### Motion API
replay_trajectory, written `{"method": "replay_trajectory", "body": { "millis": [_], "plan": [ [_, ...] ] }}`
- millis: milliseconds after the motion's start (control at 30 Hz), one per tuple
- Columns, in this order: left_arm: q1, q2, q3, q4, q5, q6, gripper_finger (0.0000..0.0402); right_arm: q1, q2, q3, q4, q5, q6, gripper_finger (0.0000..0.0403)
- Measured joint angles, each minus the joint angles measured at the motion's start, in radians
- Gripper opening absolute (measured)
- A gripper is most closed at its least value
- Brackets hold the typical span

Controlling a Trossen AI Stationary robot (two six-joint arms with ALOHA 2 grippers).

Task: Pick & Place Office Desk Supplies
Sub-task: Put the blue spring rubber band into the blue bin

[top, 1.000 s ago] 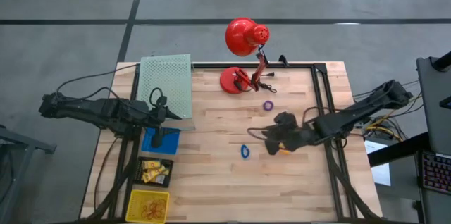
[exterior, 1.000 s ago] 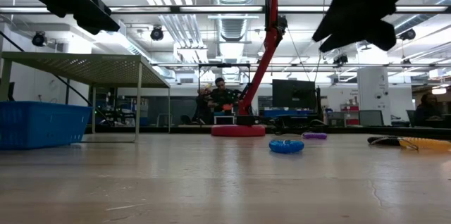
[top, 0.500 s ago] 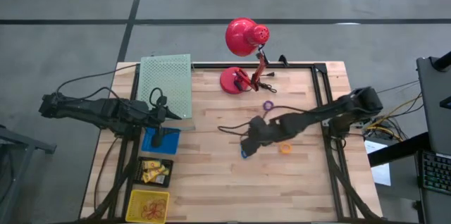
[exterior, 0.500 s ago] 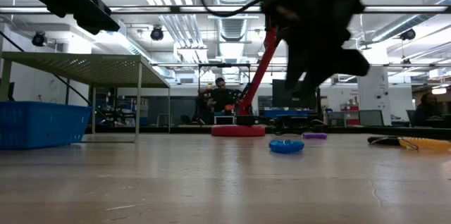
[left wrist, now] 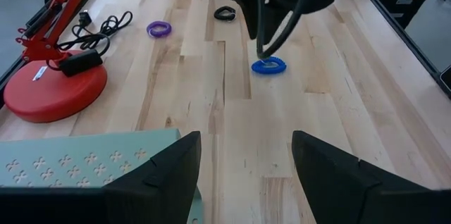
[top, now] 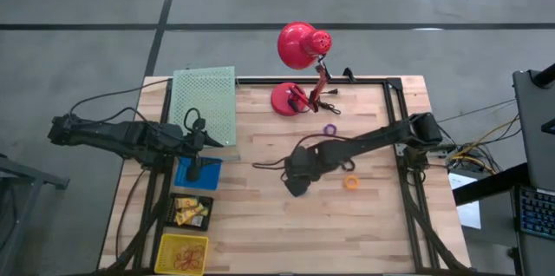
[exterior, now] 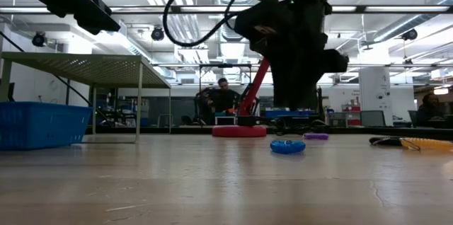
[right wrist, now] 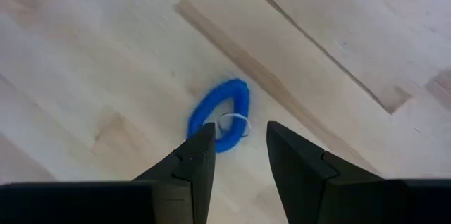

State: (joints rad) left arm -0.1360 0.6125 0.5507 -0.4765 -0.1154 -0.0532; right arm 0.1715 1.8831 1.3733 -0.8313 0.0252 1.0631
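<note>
R gripper over blue ring mid-table, fingers part-spread, holding nothing | L gripper by mesh shelf, fingers spread wide, empty

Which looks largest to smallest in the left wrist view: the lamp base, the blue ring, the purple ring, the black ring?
1. Lamp base, clearly largest.
2. Blue ring.
3. Purple ring, only slightly smaller than the blue one and farther from the camera, so this order is unsure.
4. Black ring, farthest away, so its real size is uncertain.
</note>
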Motion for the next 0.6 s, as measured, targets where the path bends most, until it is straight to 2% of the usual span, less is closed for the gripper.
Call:
{"method": "replay_trajectory", "body": {
  "millis": [100, 333, 600],
  "plan": [
    [0.000, 0.000, 0.000, 0.000, 0.000, 0.000, 0.0230, 0.000, 0.003, 0.043, -0.016, -0.018, -0.006, 0.0123],
    [0.000, 0.000, 0.000, 0.000, 0.000, 0.000, 0.0230, -0.003, 0.002, 0.080, -0.020, 0.046, 0.011, 0.0123],
    [0.000, 0.000, 0.000, 0.000, 0.000, 0.000, 0.0230, -0.001, 0.031, 0.076, -0.037, 0.053, 0.114, 0.0123]
  ]
}}
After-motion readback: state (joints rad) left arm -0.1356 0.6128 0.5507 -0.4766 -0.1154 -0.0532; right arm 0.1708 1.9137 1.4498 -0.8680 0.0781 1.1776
